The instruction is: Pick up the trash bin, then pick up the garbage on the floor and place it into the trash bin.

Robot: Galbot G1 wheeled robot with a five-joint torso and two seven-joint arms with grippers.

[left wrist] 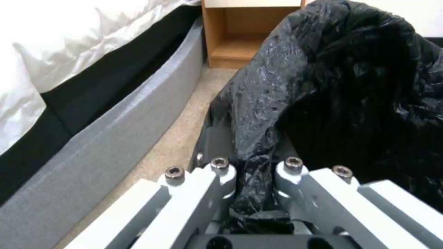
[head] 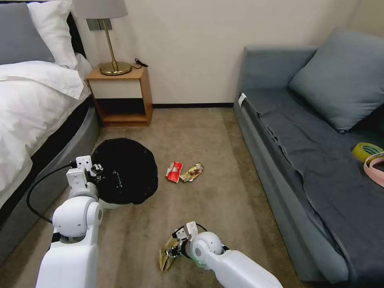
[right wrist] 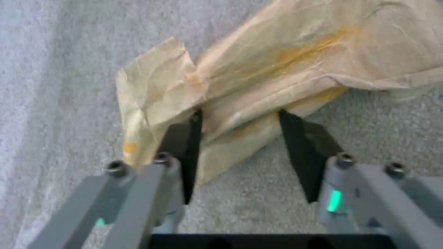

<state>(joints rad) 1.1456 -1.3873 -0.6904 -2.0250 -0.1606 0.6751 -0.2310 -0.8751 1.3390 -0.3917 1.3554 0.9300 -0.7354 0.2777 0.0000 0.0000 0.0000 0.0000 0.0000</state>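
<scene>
My left hand (left wrist: pixel 249 173) is clamped on the trash bin (head: pixel 124 172) rim by the bed. Right hand (right wrist: pixel 240 152), fingers apart, straddles the tan paper wrapper (right wrist: pixel 258 79) on the floor (head: pixel 224 192). Step: 1st garbage pickup. Next, I'd say: drop lower w/ care, pinch.

The left gripper (head: pixel 93 171) touches the trash bin (head: pixel 125 171), and the right gripper (head: pixel 175 249) is down at the tan wrapper (head: pixel 166 256) on the floor (head: pixel 212 192).

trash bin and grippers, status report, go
Left gripper shut on trash bin liner. Right gripper open around tan wrapper on the floor. Nothing in the way.
</scene>
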